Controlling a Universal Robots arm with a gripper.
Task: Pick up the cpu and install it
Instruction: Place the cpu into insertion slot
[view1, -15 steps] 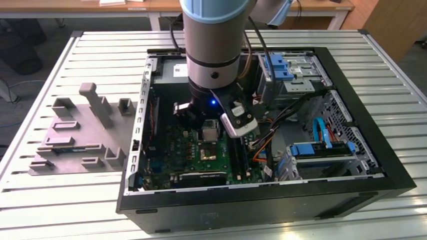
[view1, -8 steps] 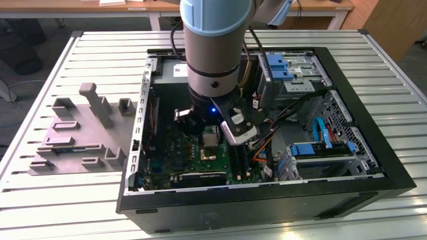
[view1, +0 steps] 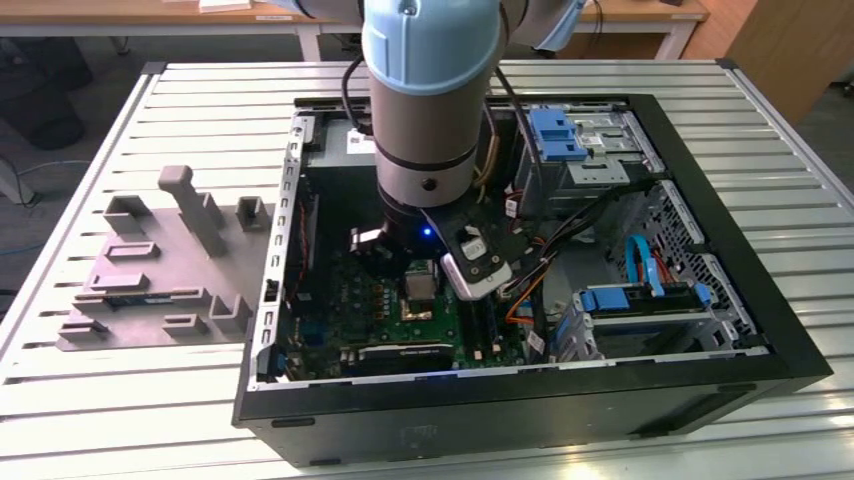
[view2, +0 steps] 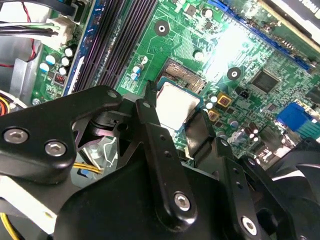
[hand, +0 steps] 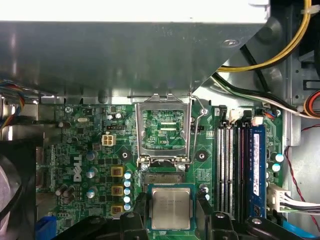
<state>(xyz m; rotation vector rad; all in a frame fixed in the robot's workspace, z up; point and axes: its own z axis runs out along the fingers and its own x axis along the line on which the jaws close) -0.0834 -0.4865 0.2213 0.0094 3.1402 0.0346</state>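
Where the worktop (view1: 174, 400) ends on the exterior view's left, a grey tray (view1: 140, 330) with posts lies flat near that edge. Just beside it, an open black case (view1: 534, 410) takes up the middle of the worktop and reaches close to the edge on the exterior view's right. The arm (view1: 427, 100) comes straight down into the case, over the green board (view1: 354, 305). At its tip the gripper (view1: 420, 275) is clamped on the cpu (view1: 420, 288). In both wrist views the black fingers (view2: 199, 127) (hand: 140, 204) press on the cpu (view2: 175, 102) (hand: 171, 209), one on each side, and its silver top shows. The cpu is low over the board, partly over the open socket (hand: 162, 177). I cannot tell if it touches the socket. The metal frame (hand: 139, 131) of the socket stands open. Beside the socket are long dark memory slots (hand: 232, 170). Further toward the exterior view's right, inside the case, are blue drive holders (view1: 627, 300) and a bunch of wires (view1: 561, 235).
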